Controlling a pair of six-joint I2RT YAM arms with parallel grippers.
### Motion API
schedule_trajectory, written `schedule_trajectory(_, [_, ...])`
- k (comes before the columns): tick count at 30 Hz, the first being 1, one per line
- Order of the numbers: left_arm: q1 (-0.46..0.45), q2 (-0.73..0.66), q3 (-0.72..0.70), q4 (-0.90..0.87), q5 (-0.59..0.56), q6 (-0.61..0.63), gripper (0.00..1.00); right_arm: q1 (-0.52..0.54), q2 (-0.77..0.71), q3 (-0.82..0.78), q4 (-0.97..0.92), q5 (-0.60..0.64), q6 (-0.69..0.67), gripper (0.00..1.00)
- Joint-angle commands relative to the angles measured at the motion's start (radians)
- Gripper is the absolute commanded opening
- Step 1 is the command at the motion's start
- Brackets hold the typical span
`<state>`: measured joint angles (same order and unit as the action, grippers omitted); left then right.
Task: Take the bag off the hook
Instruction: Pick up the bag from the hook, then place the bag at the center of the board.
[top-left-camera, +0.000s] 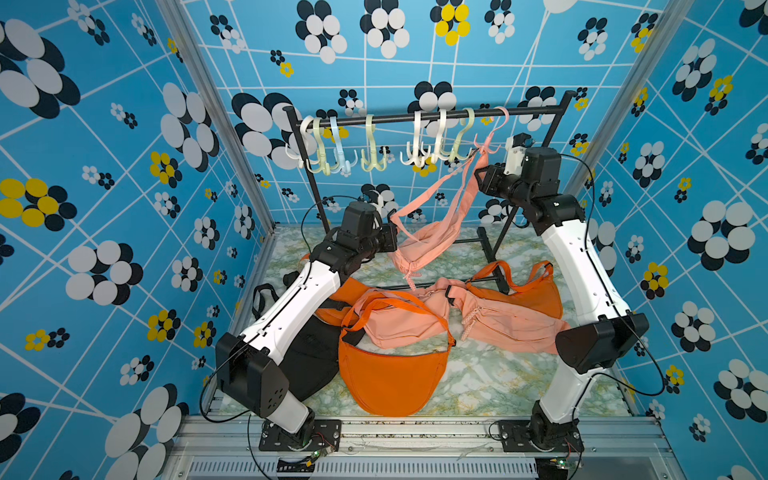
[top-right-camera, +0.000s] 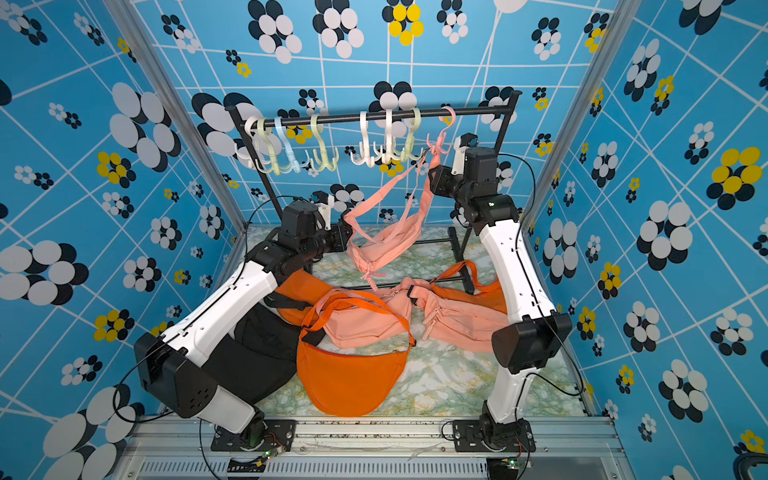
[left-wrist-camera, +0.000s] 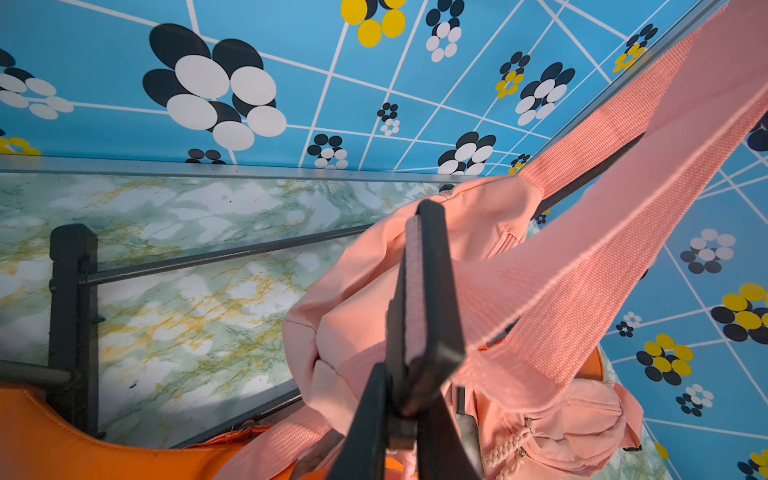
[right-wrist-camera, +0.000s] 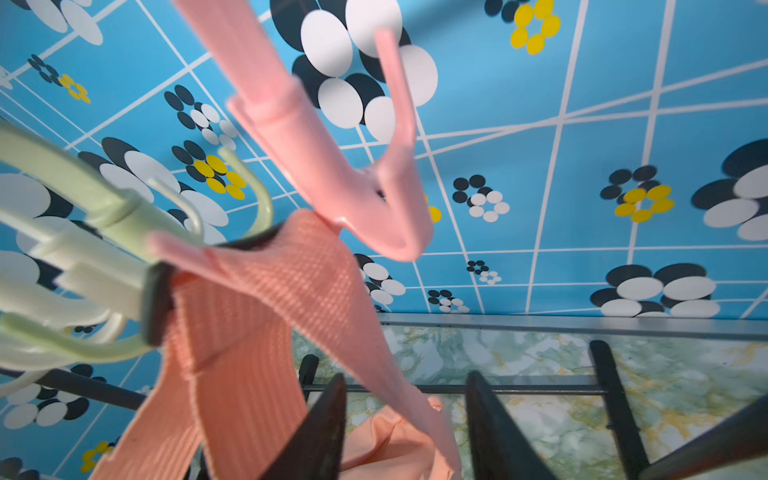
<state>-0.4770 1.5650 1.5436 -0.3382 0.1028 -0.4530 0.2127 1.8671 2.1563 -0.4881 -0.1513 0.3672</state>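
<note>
Left hand (left-wrist-camera: 417, 249) is clamped shut on the strap (left-wrist-camera: 582, 270) of the pink bag (top-left-camera: 419, 243); right hand (right-wrist-camera: 405, 380) stands open around that strap below the pink hook (top-left-camera: 488, 143). An orange bag (top-left-camera: 390, 374) and others lie on the worktop (top-left-camera: 478, 386) underneath. Hanging between the arms, the pink bag slants down toward the left arm.

Peach-pink sling bag (top-left-camera: 419, 245), hanging tilted in mid-air, strap (top-left-camera: 432, 193) looped over the pink hook (right-wrist-camera: 365, 195) (not yet off), another stretch pinched in my left gripper (left-wrist-camera: 417, 257)
</note>
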Motion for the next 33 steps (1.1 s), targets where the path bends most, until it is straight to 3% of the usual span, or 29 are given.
schedule_trajectory(1, [0.005, -0.001, 0.028, -0.012, 0.051, -0.009, 0.06, 0.001, -0.010, 0.051, -0.005, -0.046, 0.049, 0.00])
schedule_trajectory(10, [-0.061, 0.112, 0.210, -0.067, 0.138, 0.025, 0.06, 0.001, -0.127, 0.144, -0.082, 0.134, 0.002, 0.00])
schedule_trajectory(16, [-0.106, 0.206, 0.369, -0.084, 0.204, 0.019, 0.06, 0.001, -0.136, 0.222, -0.165, 0.156, -0.006, 0.00])
schedule_trajectory(24, [-0.107, 0.219, 0.364, -0.092, 0.295, 0.002, 0.06, 0.002, -0.414, -0.163, -0.102, 0.255, -0.042, 0.00])
schedule_trajectory(28, [-0.131, 0.212, 0.359, -0.168, 0.395, 0.059, 0.07, 0.001, -0.589, -0.340, -0.194, 0.429, -0.088, 0.00])
schedule_trajectory(33, [-0.249, 0.251, 0.416, -0.433, 0.456, 0.211, 0.07, 0.002, -0.735, -0.422, -0.440, 0.692, -0.070, 0.00])
